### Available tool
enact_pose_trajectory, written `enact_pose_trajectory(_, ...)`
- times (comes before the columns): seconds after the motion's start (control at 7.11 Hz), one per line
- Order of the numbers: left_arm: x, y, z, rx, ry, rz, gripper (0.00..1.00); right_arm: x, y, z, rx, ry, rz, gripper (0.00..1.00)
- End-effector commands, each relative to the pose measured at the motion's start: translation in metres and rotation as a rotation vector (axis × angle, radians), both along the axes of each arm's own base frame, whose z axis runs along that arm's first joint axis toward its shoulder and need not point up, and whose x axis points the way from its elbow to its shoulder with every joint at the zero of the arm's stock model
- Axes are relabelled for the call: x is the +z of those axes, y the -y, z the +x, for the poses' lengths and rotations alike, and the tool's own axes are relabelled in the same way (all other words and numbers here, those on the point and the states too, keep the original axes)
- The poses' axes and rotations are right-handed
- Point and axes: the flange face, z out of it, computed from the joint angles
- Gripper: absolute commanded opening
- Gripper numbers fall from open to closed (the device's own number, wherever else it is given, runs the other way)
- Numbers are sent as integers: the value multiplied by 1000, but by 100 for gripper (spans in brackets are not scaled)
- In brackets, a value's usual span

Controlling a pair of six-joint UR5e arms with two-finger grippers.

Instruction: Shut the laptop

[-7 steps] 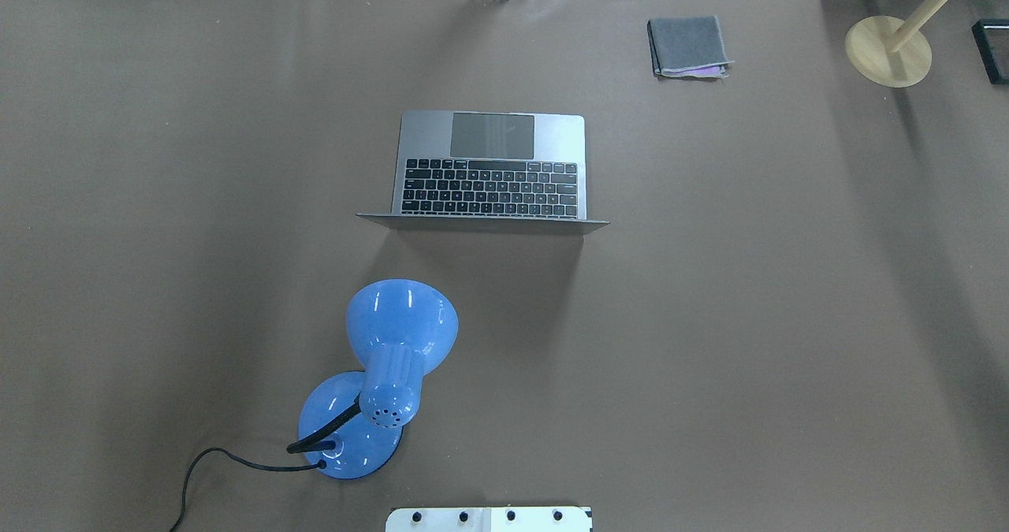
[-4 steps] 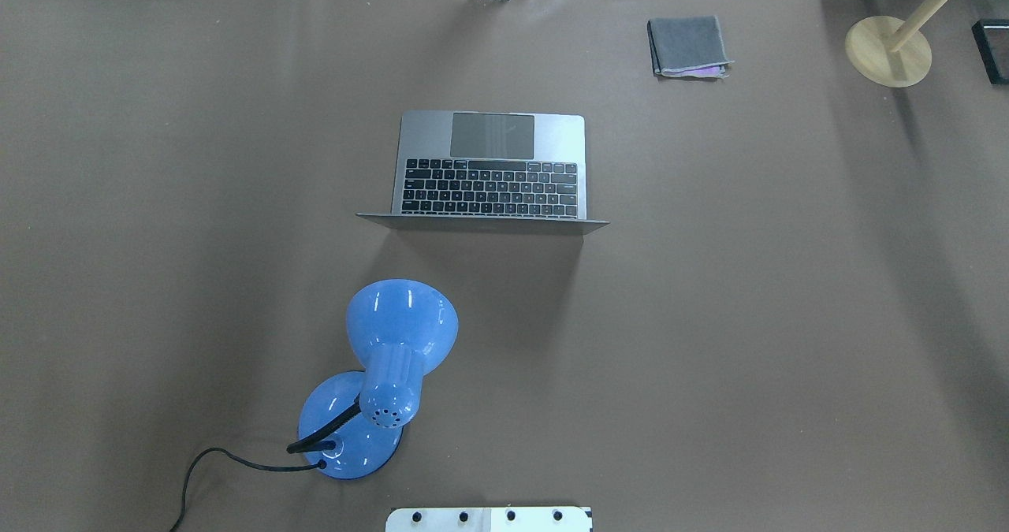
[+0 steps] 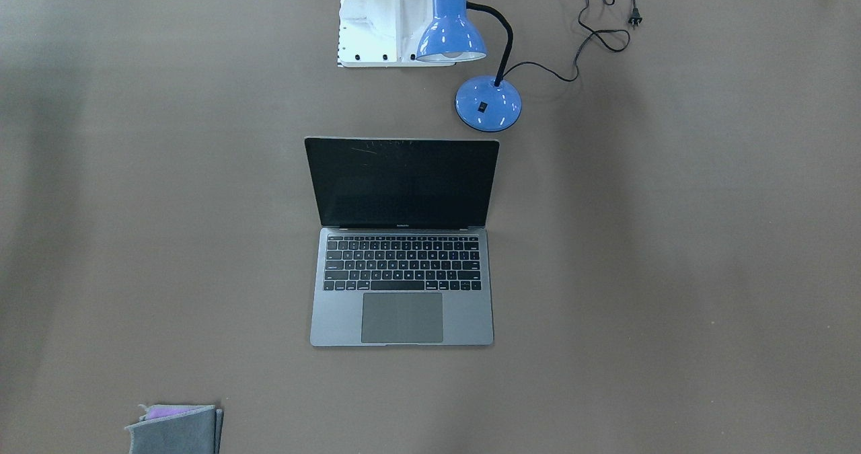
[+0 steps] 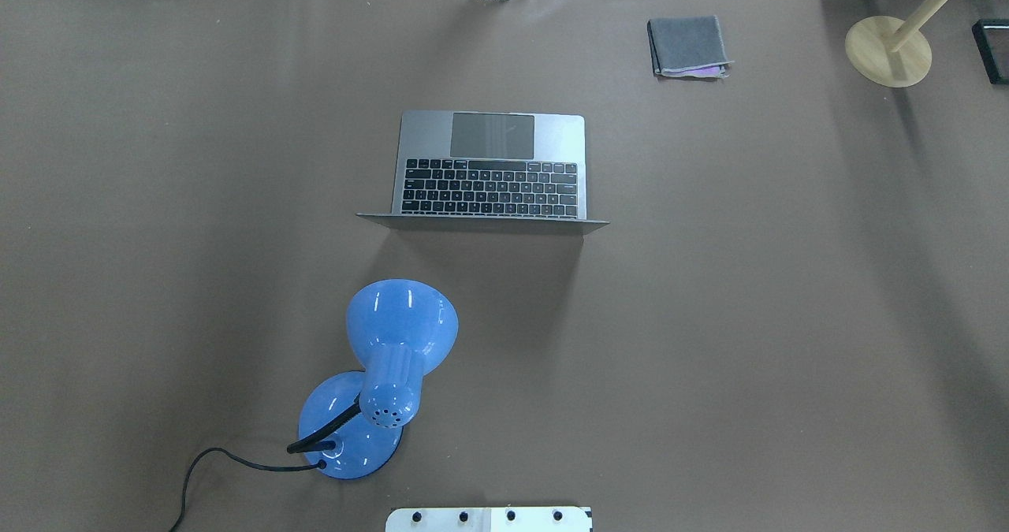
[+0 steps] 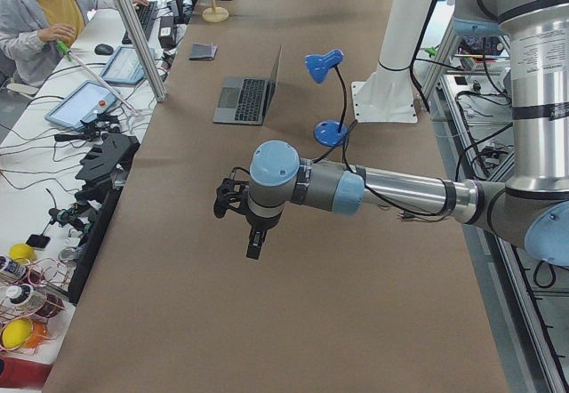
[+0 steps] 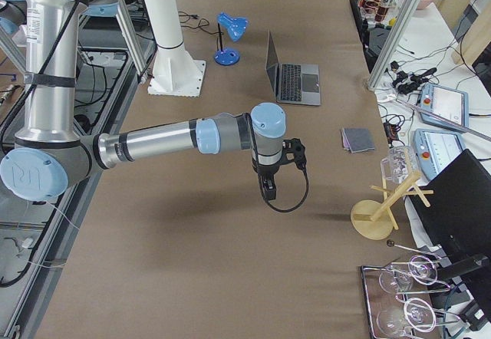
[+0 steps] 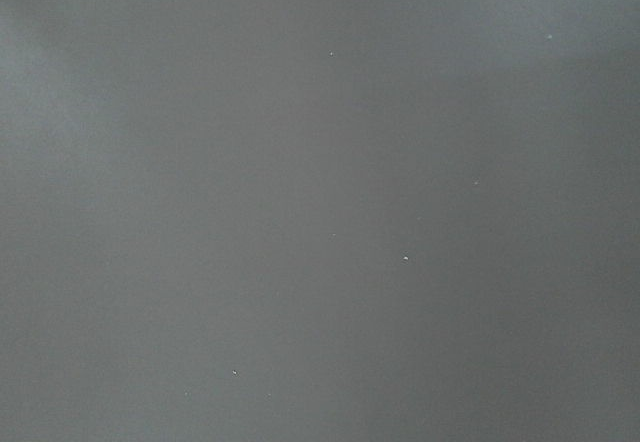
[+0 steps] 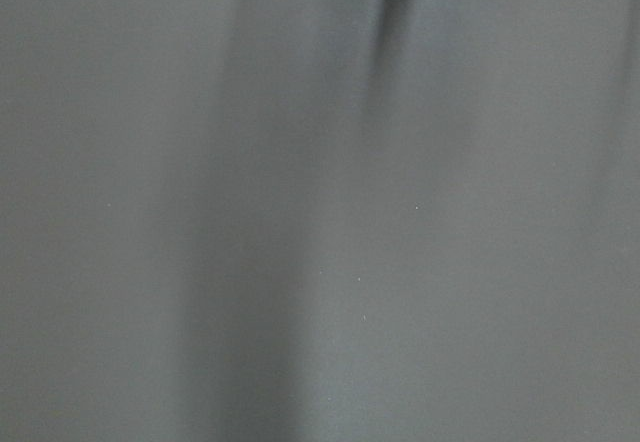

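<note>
Open laptop (image 4: pixel 493 165) at the middle of the desk (image 4: pixel 788 319) needs its lid (image 3: pixel 401 181) eased down slowly from the top edge; how the jaws stand cannot be told.

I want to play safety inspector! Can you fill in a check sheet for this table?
Surface: brown table, smooth.
Job's things: laptop open, screen dark.
Clutter: blue lamp behind the lid; folded grey cloth and wooden stand near the far edge.
Grippers: left gripper and right gripper hover over bare table, away from the laptop; open or shut unclear.
Cables: lamp cord loose, plug lying unplugged on the table.
Surroundings: person seated beside the table.
</note>
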Motion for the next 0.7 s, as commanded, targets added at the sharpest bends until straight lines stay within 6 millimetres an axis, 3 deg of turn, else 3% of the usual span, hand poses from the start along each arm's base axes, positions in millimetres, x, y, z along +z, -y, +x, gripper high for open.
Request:
enact_pose_trajectory(0.0,-67,-3,44,-23,-96,-28,97,-77,-15,-60,80,57,-82,100)
enact_pose_trajectory(0.14,-107,-7,88,-31,-125,-87,98,-121,-29,-100,91,90,-126,96)
enact_pose_trajectory(0.28,-151,-21,127,-42,-147,-124,98,-150,-40,-121,83,123,-124,68)
enact_pose_trajectory(0.42,-200,-33,189,-67,-164,-187,97,-166,-49,-142,51,160,-79,39)
enact_pose_trajectory(0.56,-238,-42,257,-78,-158,-197,88,-184,-57,-173,56,212,-79,23)
